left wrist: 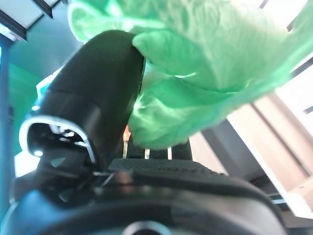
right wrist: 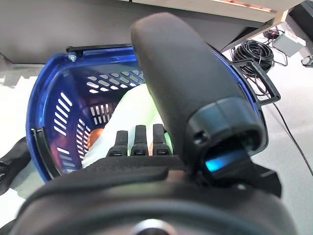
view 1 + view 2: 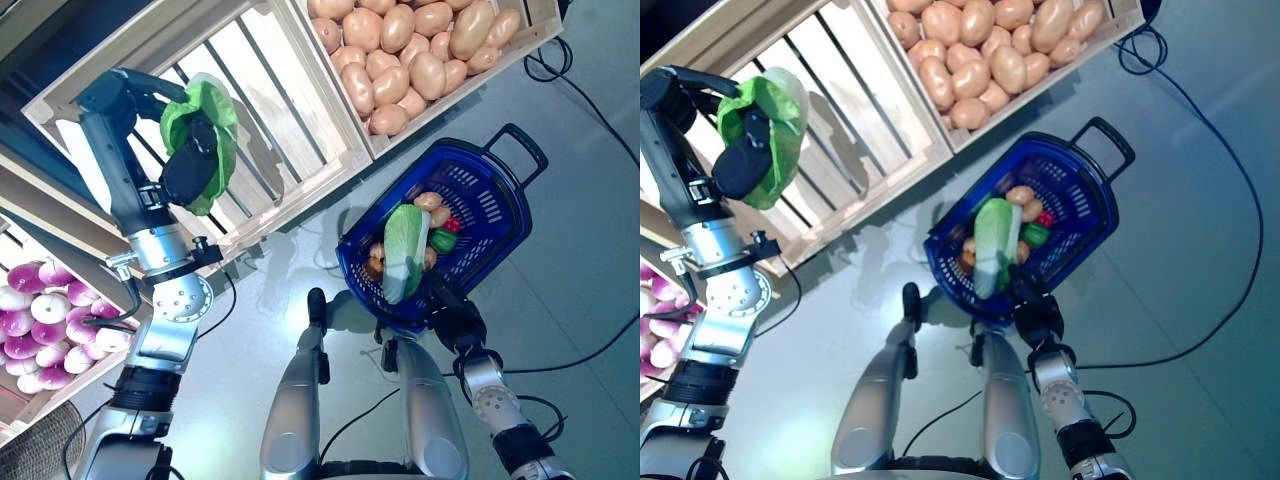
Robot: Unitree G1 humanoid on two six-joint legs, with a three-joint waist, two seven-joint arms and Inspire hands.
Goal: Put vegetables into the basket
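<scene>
My left hand (image 3: 190, 165) is shut on a green leafy lettuce (image 3: 205, 110) and holds it up over an open wooden crate (image 3: 275, 95); the leaves also show in the left wrist view (image 1: 205, 73). The blue plastic basket (image 3: 490, 215) stands on the floor. In it lie a pale green cabbage (image 3: 403, 250), a green pepper (image 3: 442, 240), a small red vegetable (image 3: 452, 225) and brown potatoes (image 3: 428, 201). My right hand (image 3: 452, 312) is at the basket's near rim with its fingers straight; it also shows in the right wrist view (image 2: 139, 142).
A wooden stand with slatted crates runs along the back and left. A crate of potatoes (image 3: 410, 60) stands beyond the basket. A black cable (image 3: 590, 110) lies on the grey floor to the right.
</scene>
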